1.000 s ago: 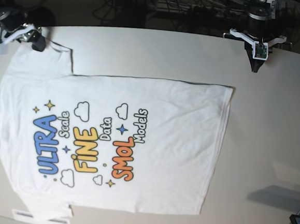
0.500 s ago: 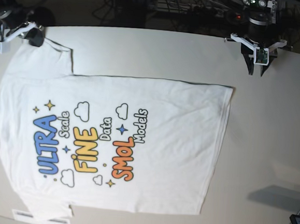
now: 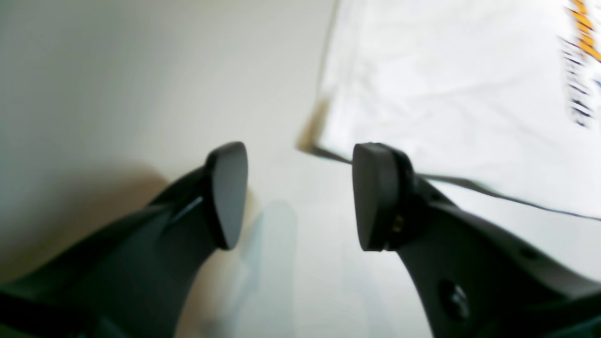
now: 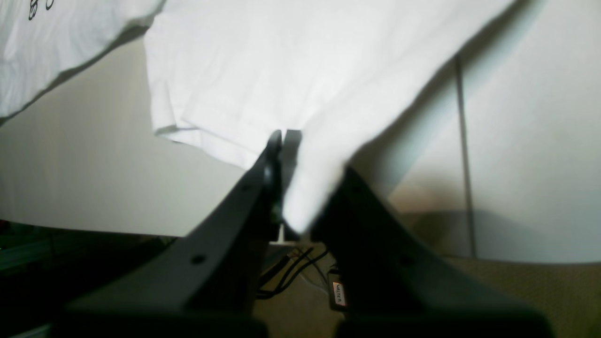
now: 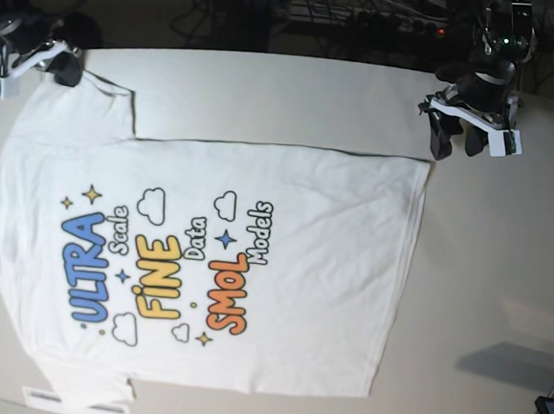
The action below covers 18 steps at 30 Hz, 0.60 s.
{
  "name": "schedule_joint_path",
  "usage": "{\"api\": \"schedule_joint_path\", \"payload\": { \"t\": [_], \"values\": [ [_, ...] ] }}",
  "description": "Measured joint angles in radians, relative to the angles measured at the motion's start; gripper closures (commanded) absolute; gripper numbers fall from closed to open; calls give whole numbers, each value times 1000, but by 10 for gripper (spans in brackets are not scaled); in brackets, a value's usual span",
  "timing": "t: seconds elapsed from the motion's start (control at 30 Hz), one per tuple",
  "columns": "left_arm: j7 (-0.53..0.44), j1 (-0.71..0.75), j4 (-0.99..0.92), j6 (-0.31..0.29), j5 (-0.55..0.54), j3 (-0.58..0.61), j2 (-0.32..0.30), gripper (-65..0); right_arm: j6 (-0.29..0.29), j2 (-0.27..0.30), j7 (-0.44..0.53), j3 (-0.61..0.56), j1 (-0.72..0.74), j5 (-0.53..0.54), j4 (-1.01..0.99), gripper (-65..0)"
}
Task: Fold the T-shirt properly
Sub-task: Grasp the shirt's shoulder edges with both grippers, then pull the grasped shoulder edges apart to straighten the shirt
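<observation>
The T-shirt (image 5: 215, 260) lies flat and print-side up on the table (image 5: 501, 282), with its neck end toward the left of the base view and its hem toward the right. The blue, yellow and orange lettering sits left of the middle of the cloth. At the far left corner of the table, the right tool (image 4: 286, 136) is together, clamped on the edge of a sleeve; in the right wrist view the white cloth runs between the two dark fingers (image 4: 263, 188) and hangs a little below them, near the table's edge. In the base view this tool (image 5: 62, 67) rests at the tip of the upper sleeve. The left tool (image 5: 458, 144) hovers at the far right of the shirt, just beside the upper hem corner, its fingers apart. In the left wrist view the two pads (image 3: 227, 195) stand well separated with bare table between them, and the shirt corner (image 3: 324, 141) lies just beyond the gap, not touching either pad.
</observation>
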Motion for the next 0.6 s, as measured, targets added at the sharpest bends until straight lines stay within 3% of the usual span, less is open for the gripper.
{"api": "schedule_joint_path", "payload": {
  "t": [0.23, 0.37, 0.6],
  "values": [
    [-1, -29, -164, -3, -106, 0, -2, -359, 0, 1, 0, 0, 0, -3, 0, -1],
    [-21, -58, -242, -201, -208, -4, -8, -359, 0, 2, -1, 0, 0, -3, 0, 0],
    [-38, -112, -307, -222, -233, -6, -4, -354, 0, 2, 0, -2, -1, -2, 0, 0]
  ]
}}
